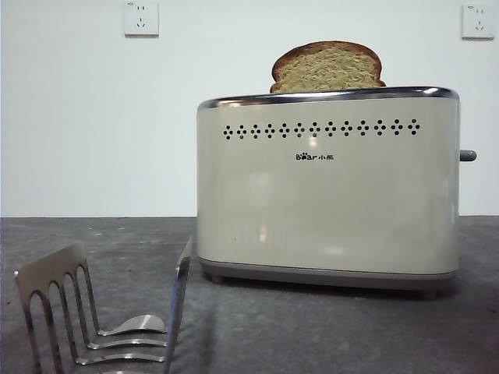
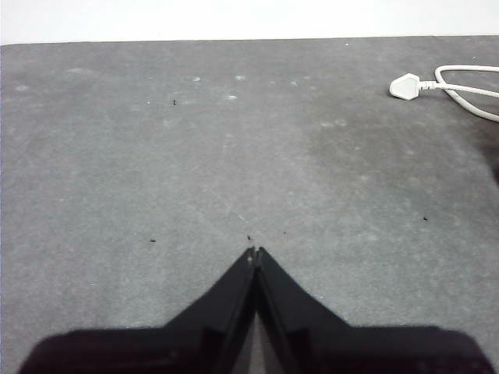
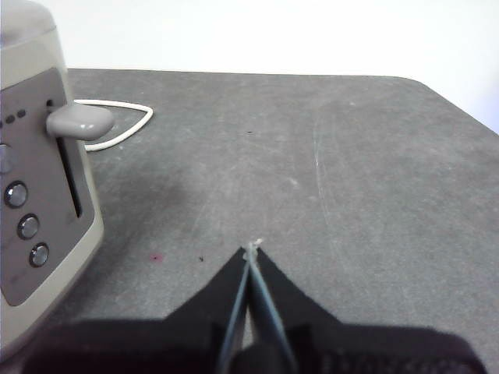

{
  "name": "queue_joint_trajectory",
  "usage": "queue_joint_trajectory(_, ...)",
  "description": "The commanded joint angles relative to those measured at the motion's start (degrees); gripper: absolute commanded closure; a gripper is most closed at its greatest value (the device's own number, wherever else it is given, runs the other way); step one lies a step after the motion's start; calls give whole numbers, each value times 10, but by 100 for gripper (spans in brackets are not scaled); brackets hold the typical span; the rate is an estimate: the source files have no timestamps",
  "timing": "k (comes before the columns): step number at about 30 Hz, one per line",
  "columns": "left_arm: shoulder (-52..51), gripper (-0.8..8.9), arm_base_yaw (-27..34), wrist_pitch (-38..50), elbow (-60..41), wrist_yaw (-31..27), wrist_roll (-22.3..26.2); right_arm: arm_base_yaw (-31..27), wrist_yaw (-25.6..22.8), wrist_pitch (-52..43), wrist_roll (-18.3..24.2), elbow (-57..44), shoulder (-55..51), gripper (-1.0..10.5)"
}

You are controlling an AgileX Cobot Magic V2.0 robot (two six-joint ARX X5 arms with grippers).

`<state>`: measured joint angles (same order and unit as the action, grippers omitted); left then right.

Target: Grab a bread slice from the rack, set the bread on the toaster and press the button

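The slice of bread (image 1: 327, 68) stands upright in the top of the toaster (image 1: 327, 187), its domed upper half and dark crust rising above the chrome rim, set about midway along the toaster's length. From the front, the cream toaster sits on the dark grey surface (image 1: 93, 241) with its row of dotted vents and black logo facing the camera, and the grey button sticks out sideways from its narrow end, high up on that end. The rack (image 1: 101, 312) is in the near foreground, low and well apart from the toaster, its slotted dividers and curved prongs holding nothing. Two white wall sockets (image 1: 141, 18) show on the wall behind. Neither of my arms appears in this view.

In my left wrist view, my left tool (image 2: 254, 252) has its two black jaws pressed together at the tips, gripping nothing, above bare grey surface. A white plug (image 2: 405, 86) and its cable lie far off near the surface's edge.

In my right wrist view, my right tool (image 3: 252, 249) is likewise drawn together tip to tip, with nothing between the jaws. The toaster's narrow end is off to one side, near but not touching the tool; the button projects from the top of its slot, and a column of small round silver knobs (image 3: 28, 226) runs beside the slot. A white cable (image 3: 129, 125) curves on the surface behind the toaster.
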<state>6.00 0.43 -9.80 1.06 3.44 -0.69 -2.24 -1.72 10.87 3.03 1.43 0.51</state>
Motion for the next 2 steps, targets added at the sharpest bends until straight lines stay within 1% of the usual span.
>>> queue_joint_trajectory(1, 0, 817, -1, 4, -6, 0, -3, 0, -3, -3, 2, -6, 0, 946)
queue_joint_trajectory(2, 0, 817, -1, 4, -6, 0, -3, 0, -3, -3, 2, -6, 0, 946)
